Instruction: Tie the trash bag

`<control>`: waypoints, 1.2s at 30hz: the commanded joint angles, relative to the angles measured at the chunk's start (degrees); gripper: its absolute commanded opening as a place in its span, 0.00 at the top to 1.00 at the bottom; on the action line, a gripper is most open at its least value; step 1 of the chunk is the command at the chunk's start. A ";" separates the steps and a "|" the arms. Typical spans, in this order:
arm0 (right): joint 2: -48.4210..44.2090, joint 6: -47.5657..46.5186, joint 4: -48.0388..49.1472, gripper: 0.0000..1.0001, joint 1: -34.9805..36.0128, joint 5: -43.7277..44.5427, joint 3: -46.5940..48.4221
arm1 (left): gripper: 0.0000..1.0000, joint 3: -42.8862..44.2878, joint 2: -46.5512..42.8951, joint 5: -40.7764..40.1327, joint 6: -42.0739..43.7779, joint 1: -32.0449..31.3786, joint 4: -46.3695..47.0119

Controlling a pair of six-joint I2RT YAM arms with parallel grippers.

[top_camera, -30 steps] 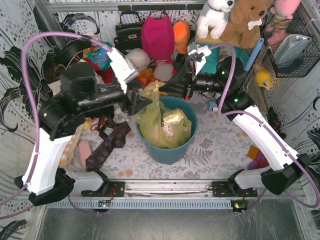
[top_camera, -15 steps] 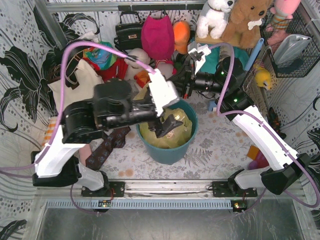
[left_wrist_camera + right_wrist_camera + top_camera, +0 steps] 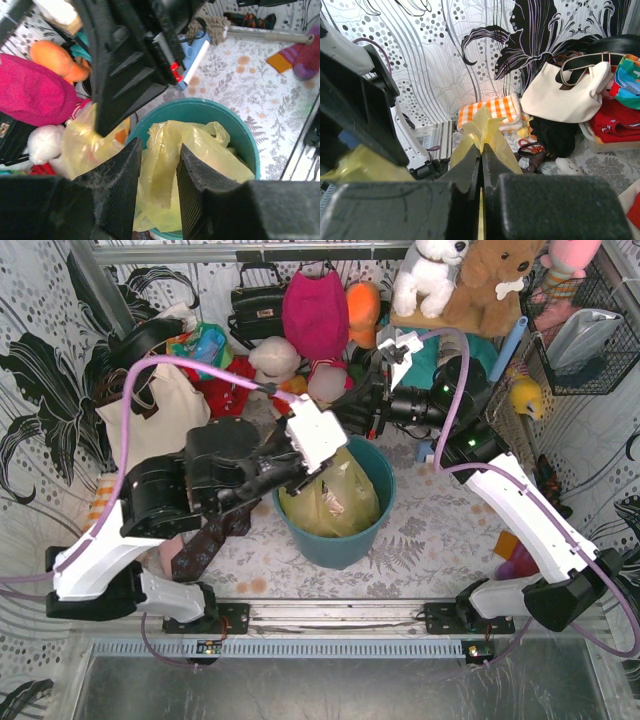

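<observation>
The trash bag (image 3: 335,502) is thin yellow plastic lining a teal bin (image 3: 345,548) at the table's middle. My left gripper (image 3: 303,478) points nearly sideways over the bin's left rim. In the left wrist view its fingers (image 3: 158,150) stand apart, with a loose strip of the bag (image 3: 162,165) hanging between them. My right gripper (image 3: 340,420) sits at the bin's far rim, partly hidden behind the left wrist. In the right wrist view it (image 3: 481,147) is shut on a bunched corner of the bag (image 3: 486,125), which sticks out past the tips.
A cream canvas tote (image 3: 160,415) leans at the left. Patterned neckties (image 3: 215,530) lie left of the bin. Plush toys (image 3: 315,310) and a black handbag (image 3: 255,302) crowd the back. A wire basket (image 3: 585,335) hangs at the right.
My left arm has shifted a little over the bin, and its jaws have narrowed around a strip of the bag. The right gripper has kept its hold.
</observation>
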 commanded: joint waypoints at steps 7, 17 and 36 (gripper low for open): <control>-4.11 0.07 1.36 1.00 0.87 -0.07 -1.72 | 0.60 -10.23 -5.42 -4.75 4.21 0.54 13.42; -6.95 0.90 1.31 1.00 2.31 3.27 -5.04 | 0.59 -12.32 -5.75 20.41 0.01 16.45 16.49; -14.02 0.19 -4.34 1.00 3.36 20.29 -11.77 | 0.62 -23.65 -10.77 34.50 -5.21 26.16 22.31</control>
